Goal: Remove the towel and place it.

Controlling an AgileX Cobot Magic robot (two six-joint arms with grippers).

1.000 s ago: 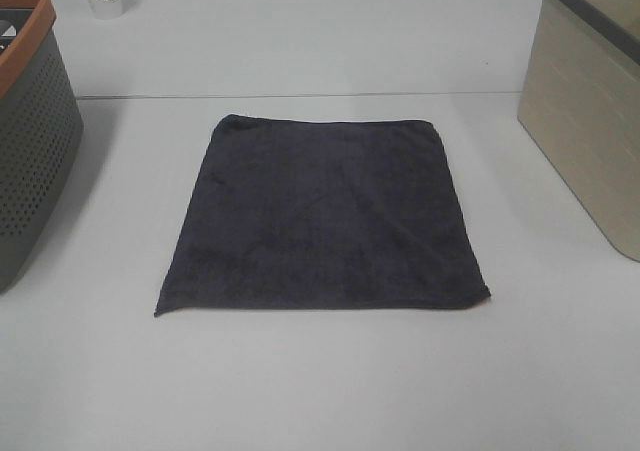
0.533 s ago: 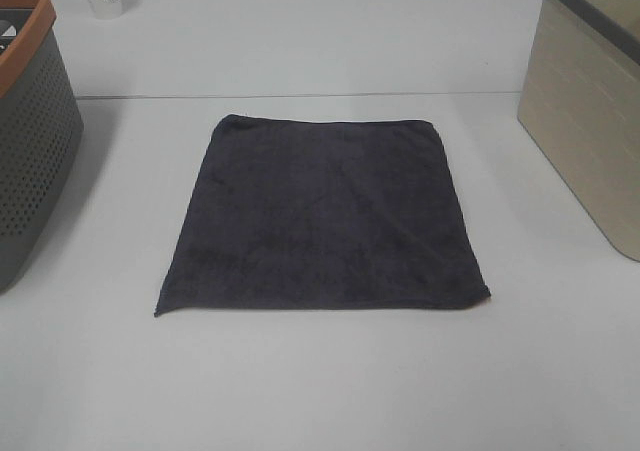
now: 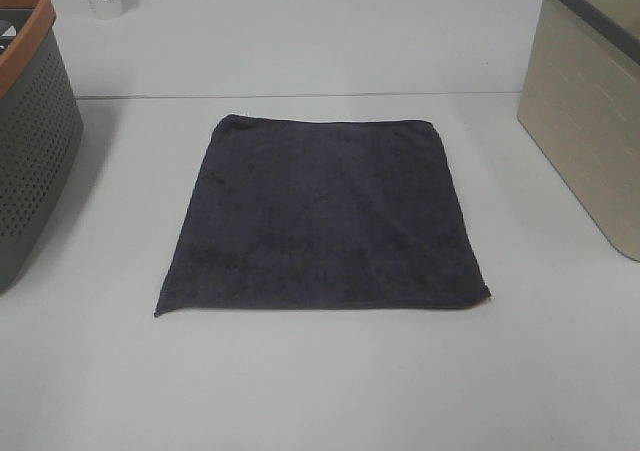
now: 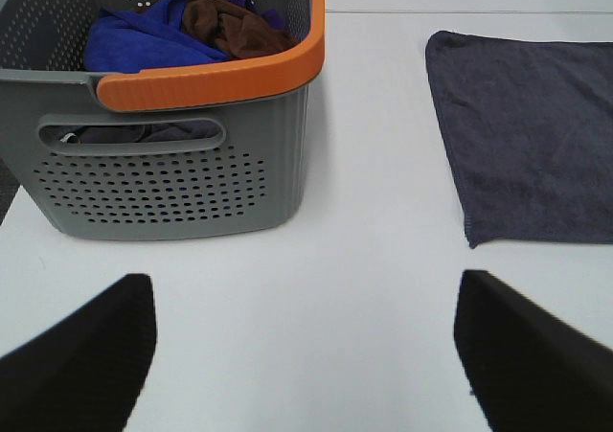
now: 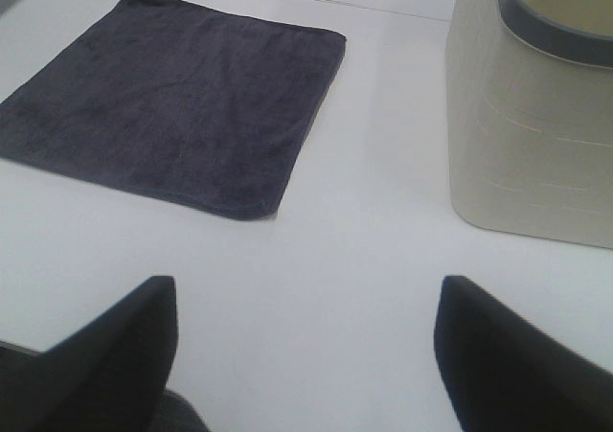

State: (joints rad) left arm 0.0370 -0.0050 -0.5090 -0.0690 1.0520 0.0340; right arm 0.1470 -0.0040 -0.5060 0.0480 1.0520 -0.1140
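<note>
Exterior high view: towel (image 3: 322, 216) lies flat on table (image 3: 320, 391), clear of basket (image 3: 35, 161); wrist views: left gripper (image 4: 302, 281) and right gripper (image 5: 306, 283) both spread and empty, so placement appears complete.

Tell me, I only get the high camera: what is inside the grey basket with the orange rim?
Observer: The left wrist view shows a blue cloth and a brown cloth piled in the basket.
Operator: Where are the grippers?
Observer: The left gripper is open above bare table, touching neither basket nor towel.
Operator: And the right?
Observer: The right gripper is open too, short of the towel, near a beige bin.
</note>
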